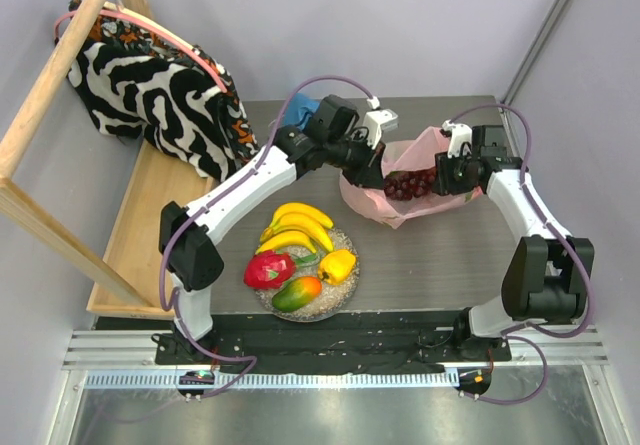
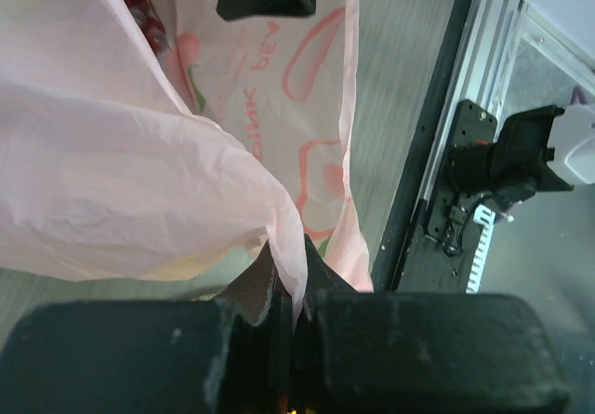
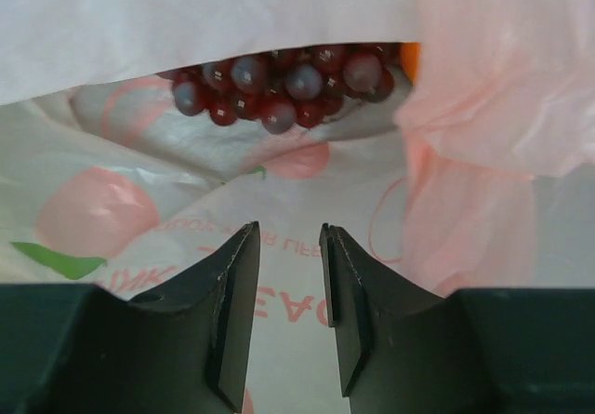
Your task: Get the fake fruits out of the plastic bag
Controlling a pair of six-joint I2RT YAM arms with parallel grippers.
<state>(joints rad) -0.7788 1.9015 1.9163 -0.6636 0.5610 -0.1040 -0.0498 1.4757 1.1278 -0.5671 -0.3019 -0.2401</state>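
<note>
Pinching plastic bag (image 2: 121, 181) edge, left gripper (image 2: 290, 279) outstretched

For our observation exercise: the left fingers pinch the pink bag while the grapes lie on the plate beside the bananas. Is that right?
No: the grapes lie inside the plastic bag, as the right wrist view shows. The left fingers do pinch the bag.

Grapes (image 1: 410, 183) and, we think, an orange (image 3: 412, 60) sit inside the open pink bag (image 1: 365, 200); bananas (image 1: 298, 223), pepper (image 1: 337, 264), mango (image 1: 297, 292) lie outside.
</note>
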